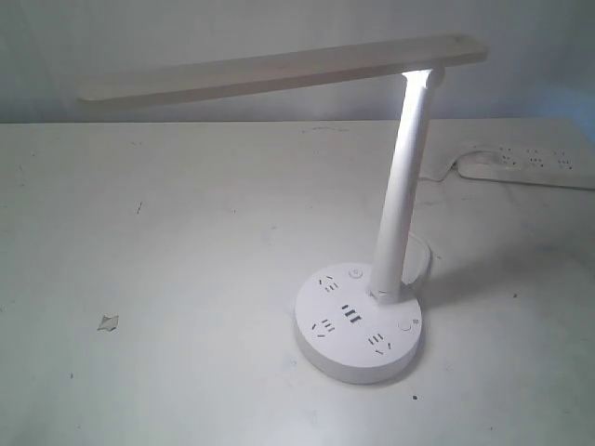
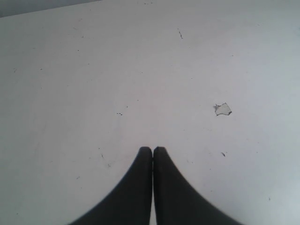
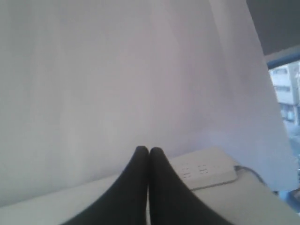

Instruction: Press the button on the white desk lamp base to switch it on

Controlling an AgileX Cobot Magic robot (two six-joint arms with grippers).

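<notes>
The white desk lamp stands on the table in the exterior view, its long flat bar head reaching left from a tilted pole. The round lamp base shows three socket groups, central USB slots and two small round buttons. Neither arm appears in the exterior view. My left gripper is shut and empty over bare table. My right gripper is shut and empty, facing a white curtain, with no lamp in its view.
A long white power strip lies at the back right of the table, also seen as the power strip beyond my right fingers. A small chipped patch marks the table at the left, the same chipped patch showing in the left wrist view.
</notes>
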